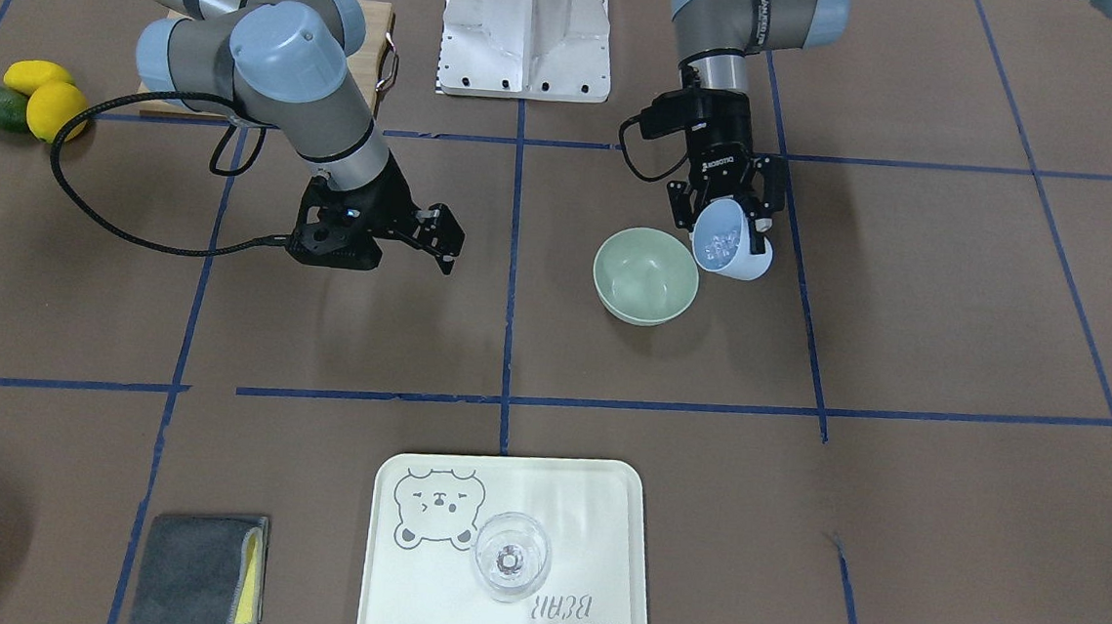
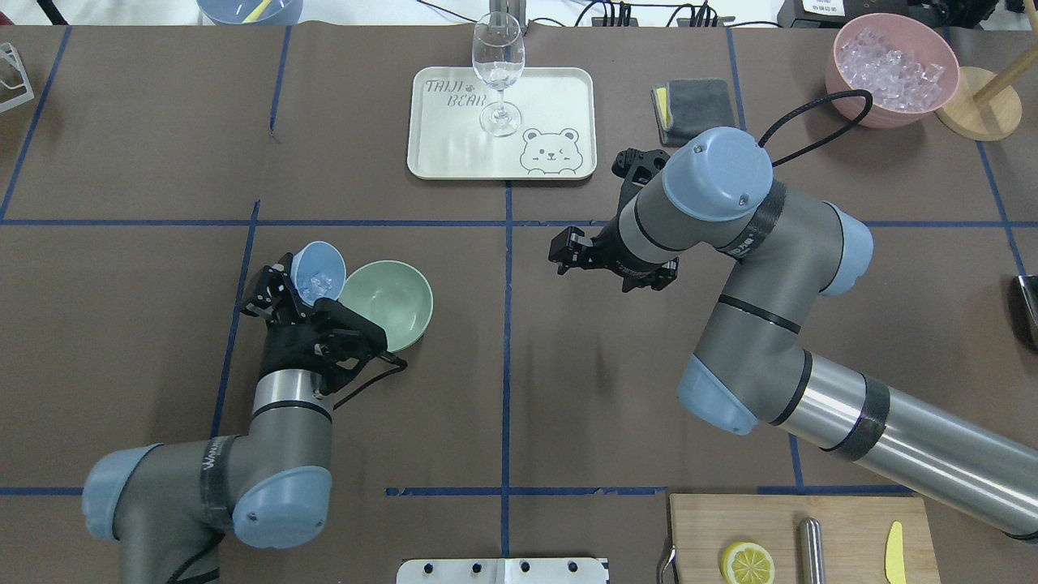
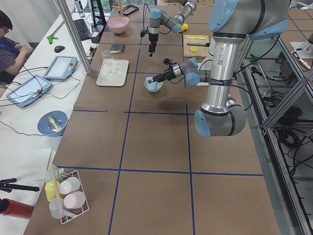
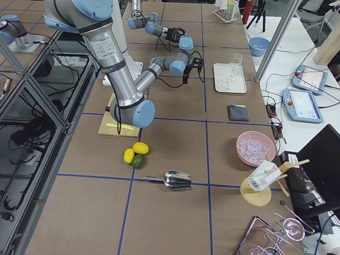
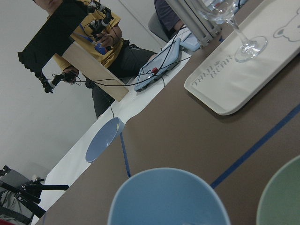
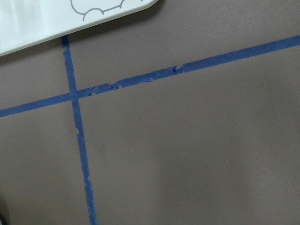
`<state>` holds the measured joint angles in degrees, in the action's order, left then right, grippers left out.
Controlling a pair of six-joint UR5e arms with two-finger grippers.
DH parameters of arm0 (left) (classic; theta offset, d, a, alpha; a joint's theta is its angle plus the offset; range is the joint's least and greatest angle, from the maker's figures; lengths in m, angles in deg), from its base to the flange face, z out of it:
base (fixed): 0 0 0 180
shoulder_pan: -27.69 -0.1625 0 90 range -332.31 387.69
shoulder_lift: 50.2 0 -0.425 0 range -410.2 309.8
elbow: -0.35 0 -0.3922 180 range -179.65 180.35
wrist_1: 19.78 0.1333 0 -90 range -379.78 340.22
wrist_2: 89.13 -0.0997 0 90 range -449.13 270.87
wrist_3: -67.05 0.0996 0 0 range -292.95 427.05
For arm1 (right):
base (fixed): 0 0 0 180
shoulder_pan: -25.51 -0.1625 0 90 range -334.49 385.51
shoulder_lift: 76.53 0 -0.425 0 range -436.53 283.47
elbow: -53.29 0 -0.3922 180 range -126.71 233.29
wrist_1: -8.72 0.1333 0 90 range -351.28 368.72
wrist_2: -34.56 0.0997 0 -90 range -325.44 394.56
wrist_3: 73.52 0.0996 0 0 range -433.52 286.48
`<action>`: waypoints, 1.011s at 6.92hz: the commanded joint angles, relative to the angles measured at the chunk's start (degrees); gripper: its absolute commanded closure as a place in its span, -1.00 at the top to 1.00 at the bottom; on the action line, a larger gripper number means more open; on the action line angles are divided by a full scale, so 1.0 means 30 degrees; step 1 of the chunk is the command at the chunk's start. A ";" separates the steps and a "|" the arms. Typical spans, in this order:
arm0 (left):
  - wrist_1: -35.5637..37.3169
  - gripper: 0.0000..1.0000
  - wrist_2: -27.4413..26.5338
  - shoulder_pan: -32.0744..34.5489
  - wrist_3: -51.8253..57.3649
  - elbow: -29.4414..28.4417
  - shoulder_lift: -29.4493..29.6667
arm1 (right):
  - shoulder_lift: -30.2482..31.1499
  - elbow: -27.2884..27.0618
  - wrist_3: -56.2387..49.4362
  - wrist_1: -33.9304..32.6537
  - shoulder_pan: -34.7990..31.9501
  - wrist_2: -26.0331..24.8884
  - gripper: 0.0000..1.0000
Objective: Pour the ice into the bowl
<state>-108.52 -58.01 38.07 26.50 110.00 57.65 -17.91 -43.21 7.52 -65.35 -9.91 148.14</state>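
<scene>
Now grips the small pale-blue cup (image 1: 734,251) in the left hand (image 1: 727,211), tipped just beside the round sage-green bowl (image 1: 642,308) toward the desk's left edge, so the clear ice cubes (image 1: 722,237) inside can slide over. Holds the right hand (image 1: 439,235) spread, empty, well apart.

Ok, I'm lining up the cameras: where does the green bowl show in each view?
Front-facing: bowl right of centre.
Overhead: bowl left of centre.
Exterior left: bowl upper middle, small.
Exterior right: cannot make it out.
Left wrist: bowl rim, bottom right corner.
Right wrist: not in it.
Landmark: the bear tray, in every view.
</scene>
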 commanded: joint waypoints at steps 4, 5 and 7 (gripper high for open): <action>0.8983 -1.00 -0.1776 -0.0674 0.0305 -0.0132 0.1966 | -0.0029 -0.0029 0.0000 0.0021 0.0001 -0.0039 1.00; 0.8983 -1.00 -0.2426 -0.0646 0.1727 -0.0191 0.1844 | -0.0029 -0.0029 0.0000 0.0021 0.0030 -0.0068 1.00; 0.8983 -1.00 -0.3835 -0.0644 0.2414 -0.0220 0.1493 | -0.0175 -0.0029 0.0000 0.0021 0.0030 -0.0098 1.00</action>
<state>-81.60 -67.25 36.24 32.55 109.43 62.85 -18.22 -43.30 7.52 -65.28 -9.84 147.93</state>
